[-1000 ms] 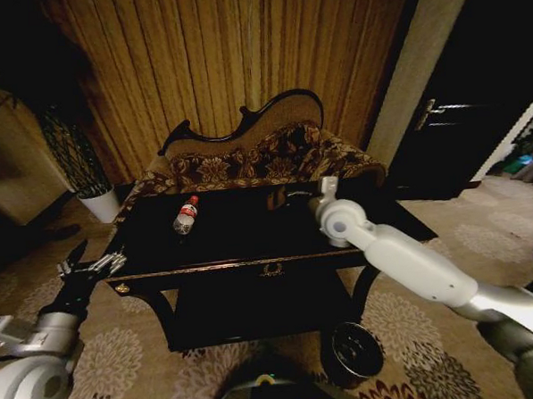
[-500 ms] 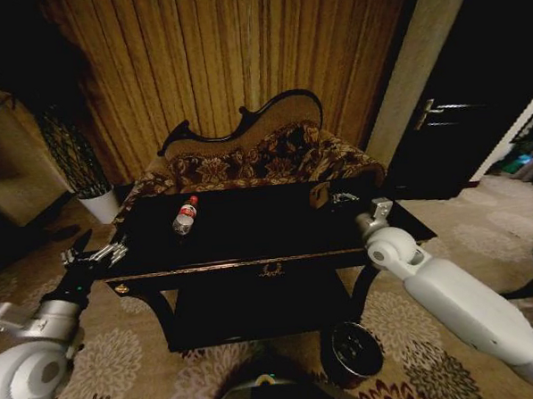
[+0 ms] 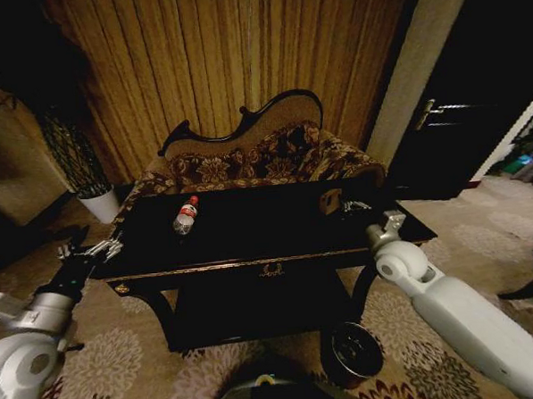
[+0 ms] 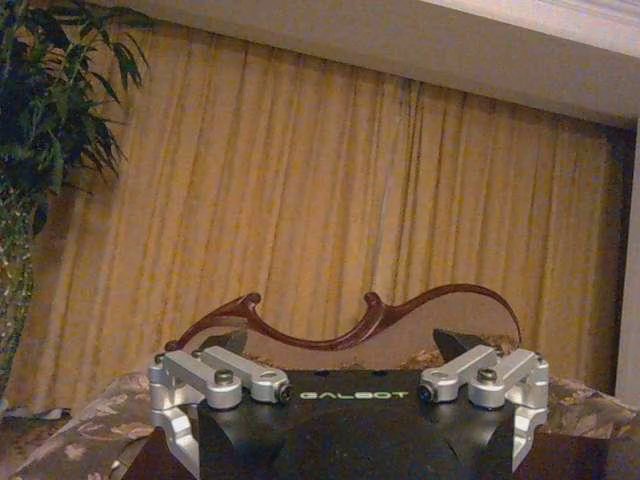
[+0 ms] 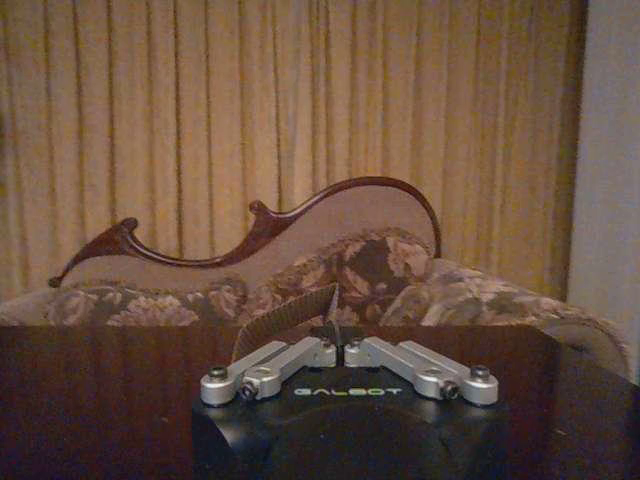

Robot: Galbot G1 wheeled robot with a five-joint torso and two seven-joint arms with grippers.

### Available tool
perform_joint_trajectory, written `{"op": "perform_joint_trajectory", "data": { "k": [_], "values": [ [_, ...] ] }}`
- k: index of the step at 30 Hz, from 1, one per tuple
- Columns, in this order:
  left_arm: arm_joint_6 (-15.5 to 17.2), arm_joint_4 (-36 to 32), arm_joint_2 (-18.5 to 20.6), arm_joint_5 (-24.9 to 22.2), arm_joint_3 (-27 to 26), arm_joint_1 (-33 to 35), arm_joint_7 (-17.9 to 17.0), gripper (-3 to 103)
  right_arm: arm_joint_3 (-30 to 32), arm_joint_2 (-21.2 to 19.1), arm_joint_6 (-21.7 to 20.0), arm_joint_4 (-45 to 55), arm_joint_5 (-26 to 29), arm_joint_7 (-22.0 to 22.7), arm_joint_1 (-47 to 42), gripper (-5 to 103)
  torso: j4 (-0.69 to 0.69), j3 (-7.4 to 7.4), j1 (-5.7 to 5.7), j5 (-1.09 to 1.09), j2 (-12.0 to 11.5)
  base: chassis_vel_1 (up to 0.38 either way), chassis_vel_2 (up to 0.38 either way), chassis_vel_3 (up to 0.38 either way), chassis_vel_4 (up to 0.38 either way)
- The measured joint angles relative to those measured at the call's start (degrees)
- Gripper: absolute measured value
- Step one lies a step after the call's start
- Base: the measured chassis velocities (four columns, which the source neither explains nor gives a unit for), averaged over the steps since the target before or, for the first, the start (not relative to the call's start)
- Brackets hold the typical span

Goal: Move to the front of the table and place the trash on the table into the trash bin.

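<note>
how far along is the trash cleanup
Done: the robot faces the table. In hand: the right hand, at the table's right end, looks shut on a thin wrapper. Left: the bottle lies on top, away from the bin.

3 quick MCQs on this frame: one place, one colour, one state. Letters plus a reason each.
1. Where is the trash bin?
A. on the table
B. on the floor by the table's front right leg
C. on the sofa

2. What colour is the bottle's cap?
A. red
B. blue
C. green

3. How is the left tool?
A. shut on the bottle
B. shut on nothing
C. open, off the table's left end

Key:
1 B: the trash bin stands on the carpet below the table.
2 A: the bottle lies on the tabletop with a red cap.
3 C: the left tool has spread fingers and holds nothing.
The right tool is at the table's right end.
</note>
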Motion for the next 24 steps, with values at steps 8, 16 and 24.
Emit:
{"op": "perform_joint_trajectory", "data": {
  "k": [8,16,24],
  "values": [
    [0.1,-0.6,-0.7,0.0,0.0,0.1,0.1,100,1.1,-0.7,0.0,0.5,0.5,0.1,-0.7,0,0.02,0.0,0.0,0.0,0.0,0.037,-0.043,-0.046,0.042],
    [0.2,-1.5,-0.8,0.1,-0.6,0.5,0.1,100,0.8,-0.5,0.0,0.2,0.7,0.2,-0.3,0,0.02,-0.01,0.0,0.0,0.0,0.094,-0.09,-0.094,0.089],
    [0.2,-2.1,-1.5,0.4,-0.4,0.6,0.1,100,0.6,-0.6,0.0,0.0,0.7,0.2,-0.1,0,0.01,0.0,-0.01,0.0,0.0,0.07,-0.074,-0.073,0.084]
  ]
}}
